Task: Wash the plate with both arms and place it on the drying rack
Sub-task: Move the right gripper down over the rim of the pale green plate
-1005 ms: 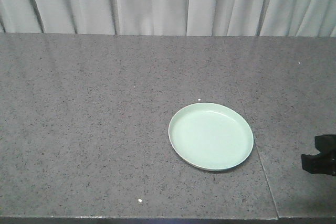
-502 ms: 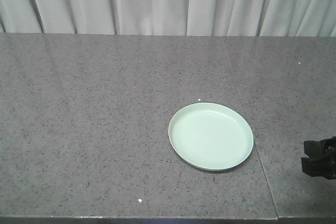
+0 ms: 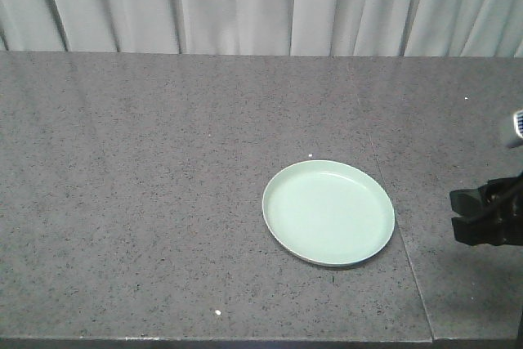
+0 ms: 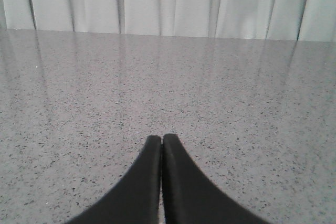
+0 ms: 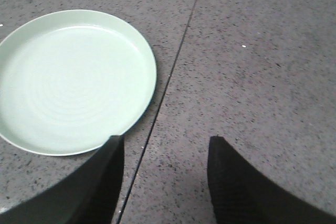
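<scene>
The pale mint-green plate (image 3: pixel 328 212) lies flat on the grey speckled counter, right of centre. It also shows in the right wrist view (image 5: pixel 73 80) at upper left. My right gripper (image 3: pixel 470 217) is at the right edge of the front view, right of the plate and apart from it. In the right wrist view its jaws (image 5: pixel 165 142) stand open and empty over the counter seam, the left fingertip next to the plate's rim. My left gripper (image 4: pixel 161 139) is shut and empty over bare counter; it does not show in the front view. The drying rack is out of view.
A dark seam (image 3: pixel 392 226) in the counter (image 3: pixel 147 185) runs just right of the plate. Pale curtains (image 3: pixel 245 2) hang behind the counter's far edge. The counter's front edge (image 3: pixel 212 338) runs along the bottom of the front view.
My right gripper has moved left and slightly up, closer to the plate. The plate has not moved.
</scene>
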`<state>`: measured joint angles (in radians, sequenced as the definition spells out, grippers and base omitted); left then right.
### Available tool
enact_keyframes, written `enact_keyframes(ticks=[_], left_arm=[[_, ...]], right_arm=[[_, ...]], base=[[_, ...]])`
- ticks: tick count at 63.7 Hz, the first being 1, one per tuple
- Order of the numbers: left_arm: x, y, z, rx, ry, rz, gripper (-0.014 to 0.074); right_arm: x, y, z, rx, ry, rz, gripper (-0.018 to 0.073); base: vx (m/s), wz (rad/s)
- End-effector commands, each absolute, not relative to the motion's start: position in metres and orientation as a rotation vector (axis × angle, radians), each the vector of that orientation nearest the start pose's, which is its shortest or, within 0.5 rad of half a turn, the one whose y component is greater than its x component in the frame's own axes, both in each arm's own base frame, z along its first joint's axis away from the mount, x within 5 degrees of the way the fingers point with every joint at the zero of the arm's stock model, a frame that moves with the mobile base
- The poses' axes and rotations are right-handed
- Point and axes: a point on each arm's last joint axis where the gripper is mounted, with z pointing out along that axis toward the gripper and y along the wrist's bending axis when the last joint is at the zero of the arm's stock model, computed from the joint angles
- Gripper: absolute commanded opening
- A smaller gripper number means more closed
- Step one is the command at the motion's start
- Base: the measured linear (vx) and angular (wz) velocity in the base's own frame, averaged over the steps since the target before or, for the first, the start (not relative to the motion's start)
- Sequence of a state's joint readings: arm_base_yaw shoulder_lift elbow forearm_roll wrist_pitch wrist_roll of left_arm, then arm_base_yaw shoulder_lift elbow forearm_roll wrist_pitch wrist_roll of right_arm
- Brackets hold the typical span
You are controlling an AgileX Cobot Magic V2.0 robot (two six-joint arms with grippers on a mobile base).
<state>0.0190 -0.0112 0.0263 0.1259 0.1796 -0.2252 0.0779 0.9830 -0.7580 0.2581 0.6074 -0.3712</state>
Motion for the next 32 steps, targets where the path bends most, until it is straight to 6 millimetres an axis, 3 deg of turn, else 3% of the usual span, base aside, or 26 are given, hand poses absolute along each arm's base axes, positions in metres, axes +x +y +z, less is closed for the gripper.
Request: enact_keyframes(ticks=[1, 17, 24, 32], left_arm=[[0.056, 0.002, 0.191, -0.113, 1.602, -0.058, -0.0006], [0.056, 0.002, 0.191, -0.113, 1.602, -0.058, -0.0006], [0.056, 0.002, 0.191, -0.113, 1.602, -0.058, -0.0006], [0.056, 0.002, 0.191, -0.113, 1.602, -0.058, -0.0006]], right_arm=[[0.211, 0.034, 0.328, -0.389, 2.213, 0.169, 0.0353], [0.257, 0.044, 0.327, -0.413, 2.326, 0.284, 0.0353], [0.273, 0.059, 0.321, -0.514, 2.410, 0.305, 0.0353], [0.294, 0.076, 0.314, -0.504, 2.496, 0.253, 0.0353]], base=[[0.00, 0.00], [0.00, 0.00], [0.00, 0.00], [0.00, 0.00]])
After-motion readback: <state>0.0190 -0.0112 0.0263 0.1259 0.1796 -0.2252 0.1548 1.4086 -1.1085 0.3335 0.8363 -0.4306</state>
